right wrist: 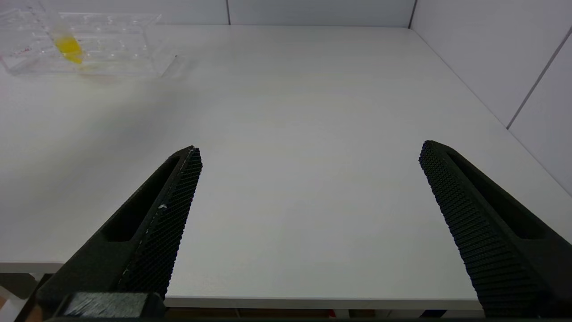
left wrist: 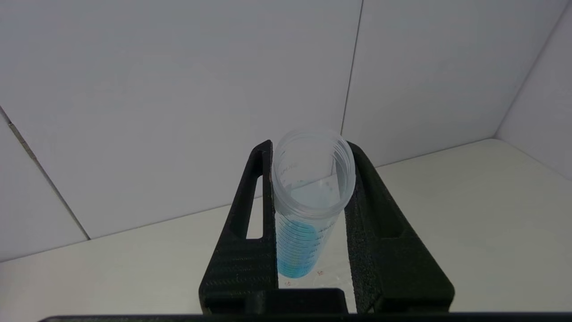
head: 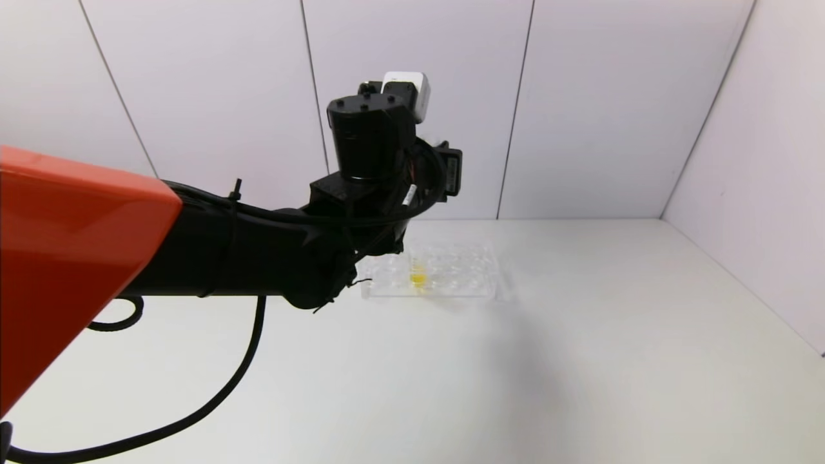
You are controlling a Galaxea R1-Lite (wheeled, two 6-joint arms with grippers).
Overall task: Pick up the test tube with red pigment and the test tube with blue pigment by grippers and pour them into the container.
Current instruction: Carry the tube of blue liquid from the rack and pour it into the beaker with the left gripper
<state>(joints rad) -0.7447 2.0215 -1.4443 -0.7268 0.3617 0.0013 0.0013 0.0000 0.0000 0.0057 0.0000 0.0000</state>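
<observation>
The left end effector (left wrist: 313,214) is seen clenched on the test tube with blue pigment (left wrist: 308,201), which is held upright between the two black fingers (left wrist: 243,250), raised above the table (head: 580,361). In the left wrist view the tube's open mouth faces the camera and the blue liquid fills only its lower part. In the head view the left arm is extended toward the clear tube rack (head: 451,274), in which one tube with yellow liquid (head: 418,276) stands; the held tube itself is hidden there by the arm.

The right end effector (right wrist: 308,214) is held released, its fingers spread wide, low over the near edge of the table and well apart from the rack. The red tube and the container are not visible in any view.

The tube is judged light, stiff and smooth-walled, so it may slip or pivot in the grip when tipped. Being open-topped, it is best held at mid-body, as now, and tilted slowly to avoid spilling.
</observation>
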